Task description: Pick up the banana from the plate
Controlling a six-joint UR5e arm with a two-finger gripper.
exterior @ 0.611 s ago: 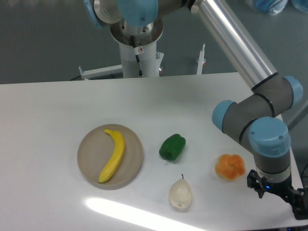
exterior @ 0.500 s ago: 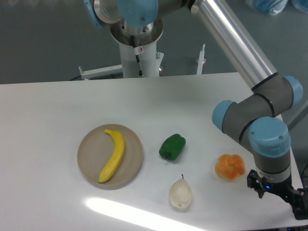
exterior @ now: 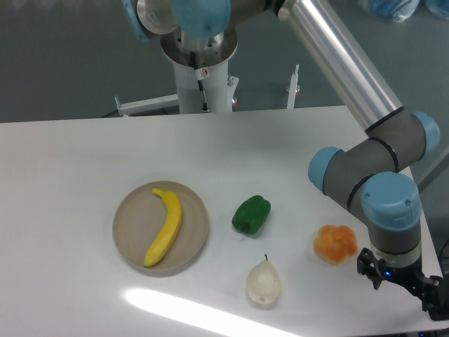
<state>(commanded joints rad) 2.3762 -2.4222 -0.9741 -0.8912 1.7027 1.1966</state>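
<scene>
The banana (exterior: 165,227) lies flat on the plate (exterior: 133,242), its long axis running near-to-far with a slight slant, the stem end far and the blunt tip at the near left. Right of the plate sit a green pepper (exterior: 251,214), a pale pear (exterior: 263,282) and a bread roll (exterior: 334,243). The gripper (exterior: 403,281) hangs at the table's right edge; its opening cannot be made out.

Banana (exterior: 165,227) lies on plate (exterior: 126,242) — gripper (exterior: 403,284) well apart, lower right.
</scene>
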